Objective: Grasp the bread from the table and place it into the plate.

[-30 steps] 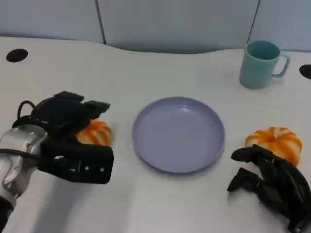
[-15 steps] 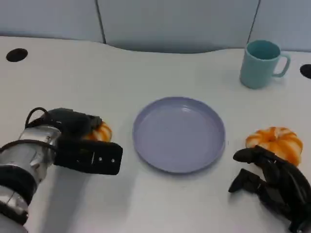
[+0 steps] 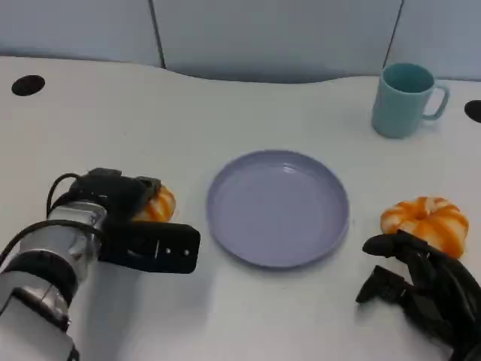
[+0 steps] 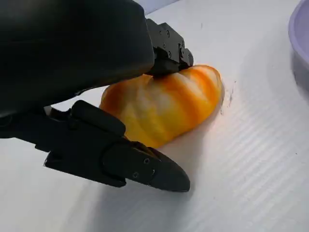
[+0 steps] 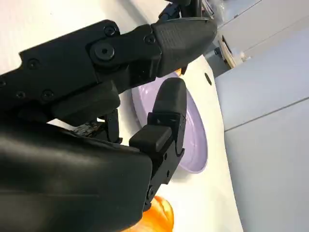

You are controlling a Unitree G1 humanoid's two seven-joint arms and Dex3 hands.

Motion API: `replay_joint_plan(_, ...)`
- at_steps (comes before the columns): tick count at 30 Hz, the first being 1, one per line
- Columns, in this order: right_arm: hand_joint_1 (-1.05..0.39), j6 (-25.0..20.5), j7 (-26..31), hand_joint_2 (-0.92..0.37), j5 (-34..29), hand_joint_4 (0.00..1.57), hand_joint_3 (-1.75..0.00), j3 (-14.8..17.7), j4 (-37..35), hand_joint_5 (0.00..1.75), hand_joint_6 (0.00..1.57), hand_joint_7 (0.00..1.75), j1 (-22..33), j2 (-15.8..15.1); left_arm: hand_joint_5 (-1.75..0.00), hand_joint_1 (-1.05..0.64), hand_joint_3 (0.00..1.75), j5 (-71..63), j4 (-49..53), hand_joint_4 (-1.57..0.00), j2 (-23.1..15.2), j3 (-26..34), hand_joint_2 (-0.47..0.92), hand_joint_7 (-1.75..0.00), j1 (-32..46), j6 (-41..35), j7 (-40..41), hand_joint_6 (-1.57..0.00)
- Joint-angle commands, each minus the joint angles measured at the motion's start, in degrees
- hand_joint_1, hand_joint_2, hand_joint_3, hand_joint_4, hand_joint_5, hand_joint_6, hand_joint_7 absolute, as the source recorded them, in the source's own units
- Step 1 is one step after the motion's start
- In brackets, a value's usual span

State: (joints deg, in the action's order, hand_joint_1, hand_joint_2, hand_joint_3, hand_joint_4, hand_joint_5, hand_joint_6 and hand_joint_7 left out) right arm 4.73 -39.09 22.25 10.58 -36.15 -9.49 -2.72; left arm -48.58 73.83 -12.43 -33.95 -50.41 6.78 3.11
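A teal mug is standing at the far right of the white surface, well apart from everything else, with its handle pointing right. Two dark round holes are showing in the surface, one at the far left edge and one at the far right edge. The lilac plate is sitting in the middle, with nothing lying in it.

A second orange bread is lying to the right of the plate, just beyond the right robot hand, which is hovering above the surface with its fingers curled in around nothing.

The bread to be grasped is lying on the surface to the left of the plate, near its rim but not touching it. It is a rounded, glossy orange loaf with paler ribbed stripes. The left robot hand is covering most of it from above. In the left wrist view, one finger is pressing on the top of the loaf while the thumb is lying along its near side, so the robot hand is open around the bread, which is sitting flat on the surface.
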Motion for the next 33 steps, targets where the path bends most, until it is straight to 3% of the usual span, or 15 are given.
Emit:
replay_joint_plan(1,-0.47,-0.9,0.1,-0.92,0.2,0.65,-0.16,0.4,0.6,1.43,0.68,1.02,1.7,-0.8,-0.05,-0.66,0.0,0.1,2.4,-0.04,1.5,-1.3,0.86,-0.02,0.2,-1.9,1.6,-0.16)
replay_joint_plan(7,-0.47,-1.4,-0.1,-0.92,0.2,0.65,-0.16,0.4,1.4,1.43,0.67,1.01,2.2,-1.0,-0.1,-0.47,0.0,1.0,3.4,-0.33,2.3,-1.9,0.82,-0.03,2.6,-0.3,6.5,-0.41)
replay_joint_plan(8,-0.47,-1.4,-0.1,-0.92,0.2,0.64,-0.16,0.4,1.6,1.43,0.66,1.01,2.4,-1.0,-0.16,-0.35,0.01,1.6,3.4,-0.52,2.3,-1.6,0.88,-0.05,2.9,0.4,6.9,-0.59)
replay_joint_plan(11,-0.47,-1.6,0.2,-0.92,0.1,0.64,-0.16,0.3,2.2,1.43,0.66,1.01,2.7,-1.0,-0.23,-0.29,0.02,2.4,3.4,-0.73,2.1,-1.5,0.92,-0.07,3.6,1.9,8.8,-0.78)
replay_joint_plan(14,-0.48,-1.9,0.5,-0.92,0.0,0.65,-0.16,0.3,2.7,1.43,0.66,1.02,2.9,-1.1,-0.82,-0.32,0.08,2.0,3.5,-0.89,1.7,-2.3,0.92,-0.05,4.5,3.0,13.0,-1.1)
replay_joint_plan(15,-0.48,-1.9,0.5,-0.92,0.1,0.65,-0.16,0.3,2.7,1.43,0.66,1.02,2.9,-1.0,-1.23,-0.33,0.12,1.6,3.5,-0.81,1.6,-2.8,0.92,-0.09,4.7,3.1,14.3,-1.14)
replay_joint_plan(16,-0.48,-1.9,0.4,-0.92,0.1,0.64,-0.16,0.4,2.7,1.43,0.66,1.02,2.9,-1.0,-1.5,-0.33,0.15,1.4,3.6,-0.75,1.5,-3.2,0.92,-0.12,4.9,3.1,15.3,-1.16)
replay_joint_plan(20,-0.48,-1.8,0.4,-0.92,0.0,0.65,-0.16,0.4,2.5,1.43,0.66,1.02,2.8,-1.0,-1.7,-0.32,0.21,2.4,3.5,-0.7,1.4,-3.0,0.92,-0.17,5.5,4.1,18.8,-1.19)
replay_joint_plan(22,-0.48,-1.7,0.5,-0.92,-0.1,0.65,-0.17,0.3,2.2,1.44,0.66,1.02,2.5,-1.0,-1.73,-0.27,0.36,3.6,3.1,-0.69,1.2,-1.8,0.92,-1.02,6.2,5.4,22.7,-0.81)
replay_joint_plan(23,-0.47,-1.8,0.6,-0.92,-0.1,0.65,-0.16,0.3,2.0,1.44,0.66,1.02,2.4,-0.9,-1.74,-0.25,0.38,4.1,3.0,-0.71,1.1,-1.3,0.92,-1.33,6.4,5.9,24.1,-0.67)
replay_joint_plan(25,-0.47,-1.9,1.0,-0.92,-0.2,0.64,-0.16,0.3,1.7,1.43,0.66,1.02,2.1,-0.7,-1.74,-0.22,0.39,4.6,3.0,-0.73,0.8,-0.6,0.92,-1.6,6.2,6.7,25.0,-0.55)
replay_joint_plan(28,-0.47,-1.9,1.2,-0.92,-0.2,0.65,-0.15,0.3,1.4,1.42,0.66,1.02,1.9,-0.6,-1.75,-0.2,0.44,4.6,2.9,-0.75,-0.1,-0.6,0.92,-1.7,5.4,7.7,25.7,-0.52)
replay_joint_plan(30,-0.47,-1.7,1.1,-0.92,0.0,0.65,-0.15,0.4,1.0,1.42,0.66,1.02,1.5,-0.6,-1.75,-0.2,0.33,4.4,2.6,-0.73,-1.4,-0.6,0.92,-1.17,4.1,9.0,26.3,-0.68)
replay_joint_plan(31,-0.47,-1.5,0.7,-0.92,0.3,0.65,-0.15,0.6,0.5,1.42,0.66,1.02,1.2,-0.5,-1.75,-0.2,0.33,4.6,2.4,-0.73,-1.9,-0.3,0.92,-1.14,3.2,9.1,25.9,-0.7)
replay_joint_plan(33,-0.47,-1.4,0.5,-0.92,0.3,0.65,-0.16,0.6,0.0,1.42,0.66,1.01,0.9,-0.6,-1.75,-0.17,0.28,4.9,2.1,-0.71,-2.6,0.2,0.92,-1.57,2.0,9.4,26.1,-0.56)
